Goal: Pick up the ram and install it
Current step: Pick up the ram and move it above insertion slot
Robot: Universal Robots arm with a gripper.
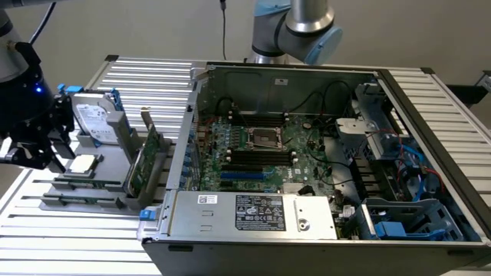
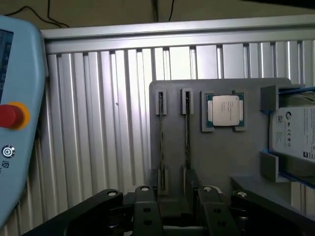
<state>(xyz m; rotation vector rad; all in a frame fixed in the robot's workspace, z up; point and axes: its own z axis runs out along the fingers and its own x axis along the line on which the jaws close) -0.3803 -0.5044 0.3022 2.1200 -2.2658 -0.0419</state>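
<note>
ram [image 2: 161, 140]: dark green edge
holder tray [image 2: 231, 157]: plain mid grey
processor chip [image 2: 222, 110]: silver lid, green rim
table [image 2: 98, 123]: silvery, ribbed in parallel slats
pendant [image 2: 19, 98]: pale blue
button [image 2: 9, 116]: red, on a yellow ring
gripper [image 2: 174, 211]: black
motherboard [image 1: 307, 164]: green
slots [image 1: 261, 156]: black
hard drive [image 2: 295, 132]: pale grey label, black print

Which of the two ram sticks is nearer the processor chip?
The ram stick directly beside the processor chip; the other stick stands one slot farther, by the grey holder's edge.

ram [image 2: 187, 132], two thin sticks, edge-up, parallel in gray holder [image 2: 221, 157]
</note>
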